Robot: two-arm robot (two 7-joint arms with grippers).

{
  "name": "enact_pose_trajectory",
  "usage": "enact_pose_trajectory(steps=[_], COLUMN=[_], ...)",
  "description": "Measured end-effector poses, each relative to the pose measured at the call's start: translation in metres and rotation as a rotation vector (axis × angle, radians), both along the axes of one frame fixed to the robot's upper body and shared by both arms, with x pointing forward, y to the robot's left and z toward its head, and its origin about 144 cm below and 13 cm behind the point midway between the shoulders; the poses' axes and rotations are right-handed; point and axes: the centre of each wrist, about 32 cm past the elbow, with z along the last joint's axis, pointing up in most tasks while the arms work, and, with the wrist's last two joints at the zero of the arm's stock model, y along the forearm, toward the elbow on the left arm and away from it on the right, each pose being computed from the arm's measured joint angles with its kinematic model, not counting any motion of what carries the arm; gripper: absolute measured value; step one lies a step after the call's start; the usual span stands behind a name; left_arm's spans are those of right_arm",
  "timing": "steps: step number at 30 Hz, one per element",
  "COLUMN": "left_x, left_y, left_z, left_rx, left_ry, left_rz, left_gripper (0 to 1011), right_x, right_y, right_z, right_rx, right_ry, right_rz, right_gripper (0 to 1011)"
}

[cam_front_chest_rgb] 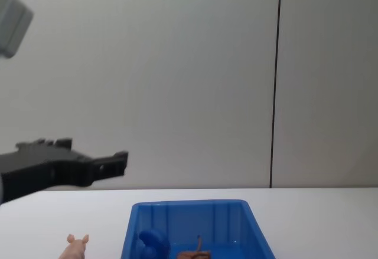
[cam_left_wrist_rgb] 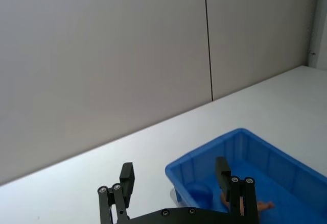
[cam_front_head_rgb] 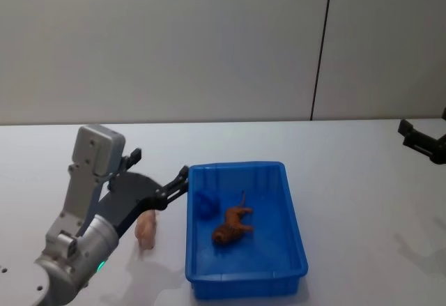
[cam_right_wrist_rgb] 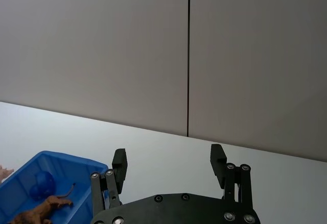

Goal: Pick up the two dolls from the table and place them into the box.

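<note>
Flat, smooth white tabletop [cam_front_head_rgb: 348,159], plain and matte, backed by a grey panelled wall [cam_front_head_rgb: 209,41]. Bright blue rectangular plastic box [cam_front_head_rgb: 296,229], rounded rim, vertical ribs on inner walls. Inside: brown, long-tailed animal-shaped doll [cam_front_head_rgb: 231,225] lying near the middle of the floor; small rounded blue item [cam_front_head_rgb: 205,204] in the corner nearest the left gripper, identity unclear. Small pale pink pig-shaped doll [cam_front_head_rgb: 145,229] on the tabletop, directly below the left arm, just beside the box's outer wall, not touching it.

Left gripper [cam_left_wrist_rgb: 174,177], black, angular metal links: raised above the table, fingers spread apart, nothing held, tips at the box's near corner rim. Right gripper [cam_right_wrist_rgb: 167,159]: fingers likewise spread, empty, raised well apart from the box over bare tabletop on its far side.
</note>
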Motion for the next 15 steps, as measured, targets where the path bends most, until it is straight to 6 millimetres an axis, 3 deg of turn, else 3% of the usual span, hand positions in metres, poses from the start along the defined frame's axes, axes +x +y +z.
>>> enact_pose_trajectory(steps=[9, 15], left_x=[-0.003, 0.006], left_y=[0.011, 0.017], left_z=[-0.004, -0.011], left_rx=[-0.027, -0.045], left_ry=[0.116, 0.194], left_rz=[0.016, 0.012], left_gripper=[1001, 1001], right_x=[-0.002, -0.003], right_y=[-0.002, -0.003], right_z=[0.001, 0.001], right_rx=[0.002, 0.003], right_ry=[-0.003, -0.004], right_rz=[-0.009, -0.012], right_gripper=[1001, 1001])
